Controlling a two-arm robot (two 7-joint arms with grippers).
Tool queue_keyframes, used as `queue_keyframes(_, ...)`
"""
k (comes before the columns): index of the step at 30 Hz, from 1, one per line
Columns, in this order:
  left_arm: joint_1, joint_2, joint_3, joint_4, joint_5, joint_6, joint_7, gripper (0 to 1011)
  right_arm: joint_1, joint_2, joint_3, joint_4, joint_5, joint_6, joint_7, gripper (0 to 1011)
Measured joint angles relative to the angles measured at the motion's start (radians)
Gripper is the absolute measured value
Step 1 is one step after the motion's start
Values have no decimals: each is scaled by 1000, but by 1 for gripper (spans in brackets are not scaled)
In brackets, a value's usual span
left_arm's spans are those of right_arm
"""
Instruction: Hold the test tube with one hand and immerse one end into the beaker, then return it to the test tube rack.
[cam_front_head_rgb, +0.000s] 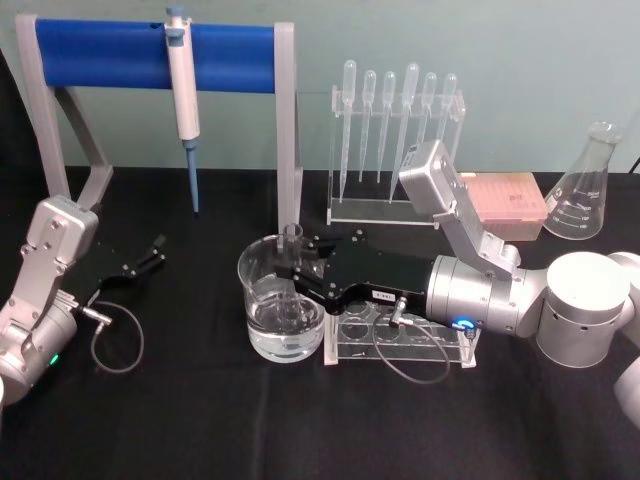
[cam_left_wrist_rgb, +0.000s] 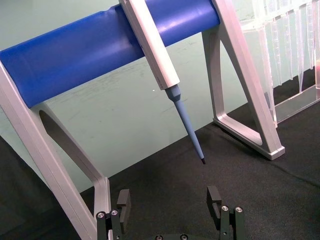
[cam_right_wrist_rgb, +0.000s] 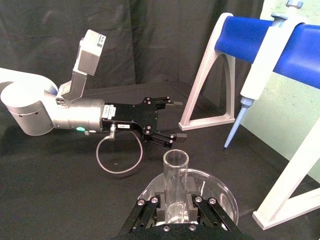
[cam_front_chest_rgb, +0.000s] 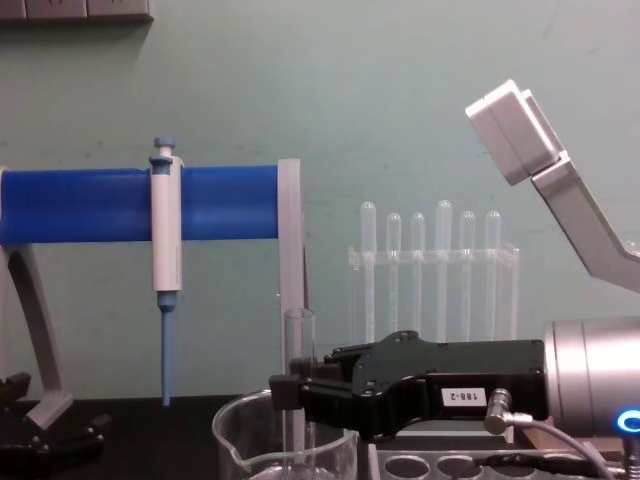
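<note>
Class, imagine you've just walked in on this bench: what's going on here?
The right gripper is clamped on the test tube. It holds the tube upright, with the lower end down inside the beaker, which has some clear liquid in it. The test tube rack sits right beside the beaker, under that arm, and the tube is not yet back in it. The left gripper rests open at the left of the table, holding nothing.
</note>
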Motion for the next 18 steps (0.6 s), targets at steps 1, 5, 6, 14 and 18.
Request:
queue_keyframes(1,0,0,0,0,0,0,0,1000,0,0,0,0,0,0,0,235)
queue_keyframes(5,0,0,0,0,0,0,0,1000,1,0,0,0,1,0,0,234)
queue_keyframes(6,0,0,0,0,0,0,0,1000,1,1,0,-1,1,0,0,234)
queue_keyframes(14,0,0,0,0,0,0,0,1000,1,1,-1,-1,2,0,1,234)
queue_keyframes(18,0,0,0,0,0,0,0,1000,2,1,-1,-1,3,0,1,235)
